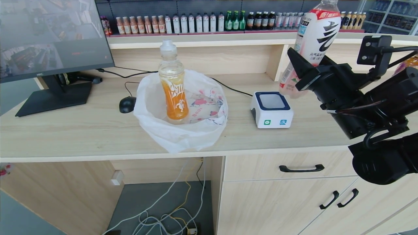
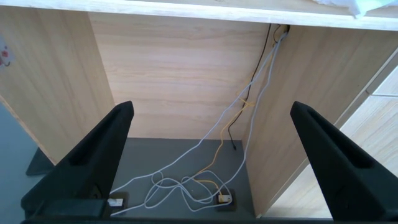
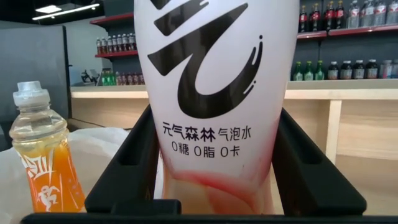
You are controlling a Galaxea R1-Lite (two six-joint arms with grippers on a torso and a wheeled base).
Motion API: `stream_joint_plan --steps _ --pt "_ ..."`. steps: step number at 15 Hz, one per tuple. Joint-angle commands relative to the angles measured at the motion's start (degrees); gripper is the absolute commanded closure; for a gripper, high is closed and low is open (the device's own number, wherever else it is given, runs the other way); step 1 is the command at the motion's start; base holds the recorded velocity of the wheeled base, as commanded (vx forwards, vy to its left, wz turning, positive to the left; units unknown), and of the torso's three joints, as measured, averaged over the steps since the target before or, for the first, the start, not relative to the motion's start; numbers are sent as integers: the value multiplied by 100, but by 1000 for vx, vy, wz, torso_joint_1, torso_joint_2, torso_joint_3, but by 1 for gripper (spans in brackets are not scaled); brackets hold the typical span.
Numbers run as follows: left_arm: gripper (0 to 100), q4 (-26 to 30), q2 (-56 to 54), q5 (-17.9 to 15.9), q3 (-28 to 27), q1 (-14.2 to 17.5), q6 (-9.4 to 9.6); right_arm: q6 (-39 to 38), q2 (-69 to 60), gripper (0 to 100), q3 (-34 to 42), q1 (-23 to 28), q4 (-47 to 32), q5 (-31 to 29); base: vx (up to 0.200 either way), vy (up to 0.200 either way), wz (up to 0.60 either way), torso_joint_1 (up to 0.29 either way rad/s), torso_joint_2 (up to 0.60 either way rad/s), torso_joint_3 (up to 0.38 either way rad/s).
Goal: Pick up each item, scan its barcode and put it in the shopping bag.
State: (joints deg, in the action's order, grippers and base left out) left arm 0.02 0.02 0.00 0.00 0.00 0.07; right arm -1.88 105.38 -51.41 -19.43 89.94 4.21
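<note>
**A:** Why is the white bottle point(image 1: 312, 39) up in the air like that?

**B:** The right gripper point(image 1: 300, 68) has it pinched low on the body, with its fingers point(image 3: 134, 162) pressed against both sides. It holds the bottle tilted, base down toward the scanner point(image 1: 271, 109) and cap leaning away. I judge that this is the scanning step, with the label being offered to the scanner's window.

**A:** Is it over the window?

**B:** Not quite. The base hangs above the worktop point(image 1: 81, 130), just beside the scanner on the side away from the shopping bag point(image 1: 183, 133). Whether the barcode faces the glass I cannot tell.

**A:** And the bag?

**B:** It sits open on the worktop near the scanner, so a scanned item has a short way to go. An orange bottle point(image 1: 173, 88) stands upright inside it, so that one looks done.

**A:** The other arm?

**B:** The left gripper point(image 2: 211, 109) hangs below the worktop's edge. Its fingers point(image 2: 99, 155) are spread wide with nothing between them, facing the cables point(image 2: 205, 180) under the counter. It's parked out of the way, I'd say.

**A:** What needs care?

**B:** The white bottle is tall and gripped low. Lowered into the bag, it could knock the orange one over.
</note>
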Motion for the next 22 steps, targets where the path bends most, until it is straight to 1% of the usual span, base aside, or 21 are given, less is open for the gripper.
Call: stream_joint_plan --steps 1,7,11,16,22 --pt "0 -2 -2 0 0 0 1 3 -8 100 -98 62 6 1 0 200 0 -7 2 2" --pt "0 -2 -2 0 0 0 -7 47 18 100 -159 80 6 1 0 200 0 5 4 -2" --pt "0 -2 -2 0 0 0 -7 56 211 100 -379 97 6 1 0 200 0 1 1 2" --pt "0 -2 -2 0 0 0 10 56 616 100 -704 97 6 1 0 0 0 0 0 0" --pt "0 -2 -2 -9 0 0 10 135 1099 100 -836 27 6 10 0 0 0 0 0 0"
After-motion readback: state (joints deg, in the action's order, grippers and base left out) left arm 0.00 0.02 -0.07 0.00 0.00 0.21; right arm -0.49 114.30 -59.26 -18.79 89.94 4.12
